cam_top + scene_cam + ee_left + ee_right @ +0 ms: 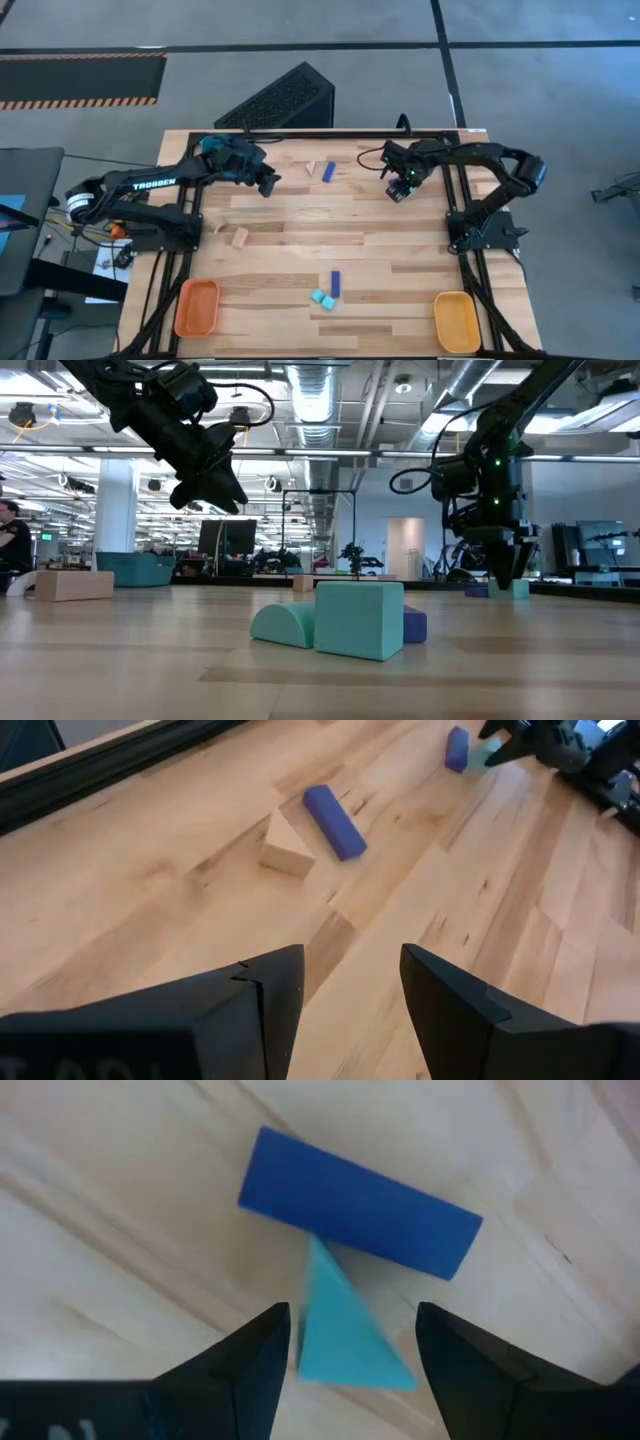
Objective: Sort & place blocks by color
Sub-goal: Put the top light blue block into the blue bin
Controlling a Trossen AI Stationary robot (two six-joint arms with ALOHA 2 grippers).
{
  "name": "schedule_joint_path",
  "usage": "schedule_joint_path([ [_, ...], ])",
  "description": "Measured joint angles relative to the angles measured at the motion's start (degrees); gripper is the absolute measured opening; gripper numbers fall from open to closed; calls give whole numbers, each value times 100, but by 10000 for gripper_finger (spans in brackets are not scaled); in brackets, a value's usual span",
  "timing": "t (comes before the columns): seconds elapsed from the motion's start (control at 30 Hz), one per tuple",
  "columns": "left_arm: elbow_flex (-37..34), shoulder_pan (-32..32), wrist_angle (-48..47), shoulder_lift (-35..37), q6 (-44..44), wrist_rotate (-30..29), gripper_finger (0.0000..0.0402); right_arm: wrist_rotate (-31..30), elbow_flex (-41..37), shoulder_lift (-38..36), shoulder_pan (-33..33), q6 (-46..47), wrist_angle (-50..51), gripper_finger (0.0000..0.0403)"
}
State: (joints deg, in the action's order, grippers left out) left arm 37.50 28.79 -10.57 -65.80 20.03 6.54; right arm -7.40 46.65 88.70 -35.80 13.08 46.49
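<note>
1. High view: the right pincer [400,190] hovers over the table's [300,250] far right part; the left pincer [268,184] waits near a blue bar [328,172].
2. Low view: cyan blocks [358,620] sit up front, unobstructed.
3. Left wrist view: fingers parted, empty; a wood wedge [287,848] sits near the bar.
4. Right wrist view: jaws apart, straddling a cyan wedge [345,1330] that abuts a blue block [360,1202], crowding any grasp.

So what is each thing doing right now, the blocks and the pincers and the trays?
Left pincer: open, empty, up above the table.
Right pincer: open, straddling the cyan wedge.
Cyan wedge: on the table, touching a blue bar.
Blue bar: lying flat.
Second blue bar: lying flat beside a wood wedge.
Cyan blocks: resting on the table.
Orange tray: empty.
Yellow tray: empty.
</note>
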Motion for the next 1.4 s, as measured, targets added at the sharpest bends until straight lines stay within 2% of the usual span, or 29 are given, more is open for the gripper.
schedule_joint_path([
  [0.33,0,-179,-82,0,21,-497,153,-4,-4,35,-33,-148,-227,231],
  [0.53,-2,-213,-105,0,244,-550,153,5,-4,25,-115,-312,-131,226],
  [0.73,-179,-386,-299,0,398,-784,153,443,-4,23,-159,-456,-99,226],
  [0.83,-349,-505,-299,0,711,-790,153,468,-43,21,-152,-457,-90,219],
  [0.97,-503,-750,-270,0,1108,-927,153,648,-284,21,-150,-449,-213,179],
  [1.13,-599,-1078,-264,0,1361,-1624,153,748,-435,-16,-130,-414,-303,119],
  [1.27,-599,-1277,-133,0,1381,-1656,153,952,-408,-158,-24,-205,-358,119],
  [1.4,-599,-1529,331,0,1458,-1573,153,1678,-211,-443,214,243,-833,136],
])
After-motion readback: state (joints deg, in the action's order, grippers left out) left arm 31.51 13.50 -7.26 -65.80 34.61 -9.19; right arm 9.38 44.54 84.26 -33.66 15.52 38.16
